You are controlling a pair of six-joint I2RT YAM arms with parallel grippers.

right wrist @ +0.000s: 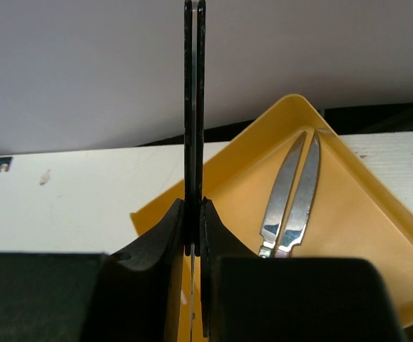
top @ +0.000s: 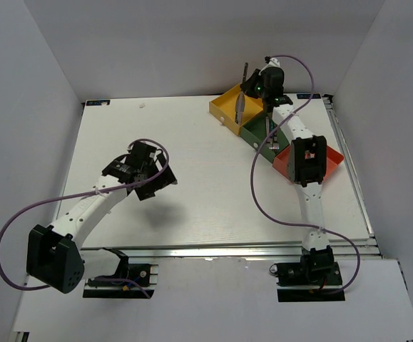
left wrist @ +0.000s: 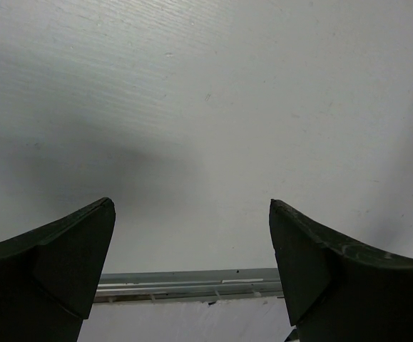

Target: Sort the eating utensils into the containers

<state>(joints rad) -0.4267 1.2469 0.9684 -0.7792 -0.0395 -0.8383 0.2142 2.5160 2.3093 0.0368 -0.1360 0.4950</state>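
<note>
My right gripper (top: 251, 90) (right wrist: 194, 205) is shut on a knife (top: 240, 107) and holds it upright over the yellow tray (top: 224, 108). Its dark handle (right wrist: 194, 107) points up and the blade hangs down. Two silver knives (right wrist: 292, 192) lie side by side in the yellow tray (right wrist: 349, 221). The dark green tray (top: 257, 140) holds some utensils (top: 270, 130), partly hidden by the arm. The red-orange tray (top: 332, 158) is mostly covered by the right arm. My left gripper (top: 151, 182) (left wrist: 192, 214) is open and empty above bare white table at the left.
The three trays stand in a diagonal row at the back right of the white table (top: 192, 164). White walls close in the back and sides. The table's metal front rail (left wrist: 192, 285) shows beneath the left gripper.
</note>
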